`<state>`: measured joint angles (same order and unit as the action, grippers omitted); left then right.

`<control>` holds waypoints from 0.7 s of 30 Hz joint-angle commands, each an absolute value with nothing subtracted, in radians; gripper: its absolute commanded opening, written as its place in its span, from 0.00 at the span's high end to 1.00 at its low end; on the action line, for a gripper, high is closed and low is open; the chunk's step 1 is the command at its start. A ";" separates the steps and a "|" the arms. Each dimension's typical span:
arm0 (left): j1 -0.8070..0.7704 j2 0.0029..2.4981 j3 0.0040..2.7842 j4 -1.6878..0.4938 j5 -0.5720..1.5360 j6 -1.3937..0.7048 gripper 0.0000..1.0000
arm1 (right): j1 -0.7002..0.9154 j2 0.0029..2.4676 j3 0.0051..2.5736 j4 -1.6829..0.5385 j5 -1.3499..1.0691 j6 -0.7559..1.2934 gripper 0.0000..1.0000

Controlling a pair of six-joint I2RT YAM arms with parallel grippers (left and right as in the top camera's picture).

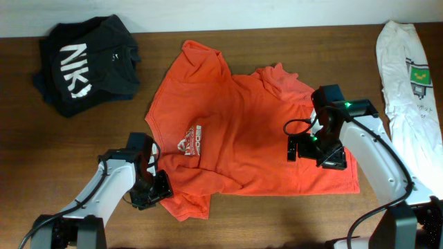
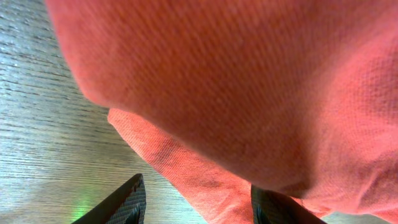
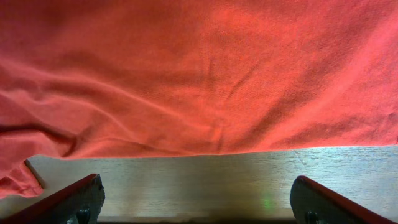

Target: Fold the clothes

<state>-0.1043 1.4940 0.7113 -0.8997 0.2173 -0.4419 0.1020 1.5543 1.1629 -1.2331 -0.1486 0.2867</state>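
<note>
The clothes here are chiefly an orange-red T-shirt (image 1: 242, 131) with white chest lettering (image 1: 188, 142), lying spread and creased on the wooden table (image 1: 277, 221). My left gripper (image 1: 151, 185) is at the shirt's lower left corner, where the cloth is doubled over. In the left wrist view the left gripper (image 2: 202, 208) is open, with a strip of the orange-red T-shirt (image 2: 186, 165) lying loose between the fingers (image 2: 124, 205). My right gripper (image 1: 313, 149) hovers over the shirt's right part. In the right wrist view the right gripper (image 3: 199, 199) is wide open over bare wood, and the shirt's edge (image 3: 205, 146) lies just ahead.
A black garment (image 1: 86, 62) with large white letters lies bunched at the back left. A white garment (image 1: 408, 76) with a small green print lies along the right edge. Bare wood shows along the table's front edge.
</note>
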 commanded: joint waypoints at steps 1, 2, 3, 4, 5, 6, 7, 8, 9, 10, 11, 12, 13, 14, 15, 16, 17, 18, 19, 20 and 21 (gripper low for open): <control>-0.102 1.490 0.688 -0.905 0.225 -0.456 0.47 | 0.111 1.540 1.161 -1.237 -0.147 0.285 0.01; -0.102 1.490 0.672 -0.905 0.225 -0.456 0.47 | 0.111 1.540 1.161 -1.237 -0.147 0.285 0.01; -0.102 1.490 0.638 -0.895 0.226 -0.488 0.57 | 0.111 1.540 1.161 -1.237 -0.147 0.285 0.01; -0.102 1.490 0.630 -0.895 0.233 -0.493 0.69 | 0.111 1.540 1.161 -1.237 -0.147 0.285 0.01; -0.102 1.490 0.630 -0.897 0.233 -0.493 0.77 | 0.111 1.540 1.161 -1.237 -0.147 0.285 0.01; -0.102 1.490 0.630 -0.898 0.233 -0.493 0.78 | 0.111 1.540 1.161 -1.237 -0.147 0.285 0.01; -0.102 1.490 0.630 -0.898 0.233 -0.493 0.88 | 0.111 1.540 1.161 -1.240 -0.147 0.285 0.01; -0.102 1.490 0.630 -0.899 0.233 -0.493 0.99 | 0.111 1.540 1.161 -1.242 -0.147 0.284 0.02; -0.102 1.490 0.630 -0.907 0.233 -0.493 0.99 | 0.111 1.540 1.161 -1.241 -0.147 0.284 0.01; -0.102 1.490 0.644 -0.946 0.233 -0.493 0.99 | 0.111 1.540 1.161 -1.241 -0.147 0.284 0.01; -0.102 1.490 0.664 -0.981 0.231 -0.493 0.99 | 0.111 1.540 1.161 -1.241 -0.147 0.284 0.01; -0.102 1.490 0.691 -1.008 0.226 -0.493 0.99 | 0.111 1.540 1.161 -1.241 -0.147 0.284 0.01; -0.102 1.489 0.748 -1.029 0.213 -0.478 0.99 | 0.111 1.540 1.161 -1.242 -0.147 0.284 0.01; -0.102 1.489 0.757 -1.020 0.214 -0.477 0.99 | 0.111 1.540 1.161 -1.242 -0.147 0.284 0.01; -0.102 1.489 0.756 -1.008 0.214 -0.477 0.84 | 0.111 1.540 1.161 -1.242 -0.147 0.284 0.01; -0.102 1.490 0.756 -0.999 0.213 -0.477 0.67 | 0.111 1.540 1.161 -1.242 -0.147 0.284 0.01; -0.102 1.490 0.756 -0.996 0.213 -0.477 0.60 | 0.111 1.540 1.161 -1.242 -0.147 0.284 0.01; -0.102 1.490 0.752 -0.995 0.213 -0.477 0.57 | 0.111 1.540 1.161 -1.242 -0.147 0.284 0.01; -0.102 1.490 0.744 -0.992 0.214 -0.477 0.57 | 0.111 1.540 1.161 -1.241 -0.147 0.284 0.01; -0.102 1.490 0.727 -0.979 0.214 -0.477 0.56 | 0.111 1.540 1.161 -1.241 -0.147 0.284 0.01; -0.102 1.490 0.703 -0.958 0.214 -0.477 0.56 | 0.111 1.540 1.161 -1.240 -0.147 0.284 0.01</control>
<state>-0.1043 1.4952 0.7433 -0.9806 0.2199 -0.4831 0.1020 1.5543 1.1625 -1.2400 -0.1486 0.2867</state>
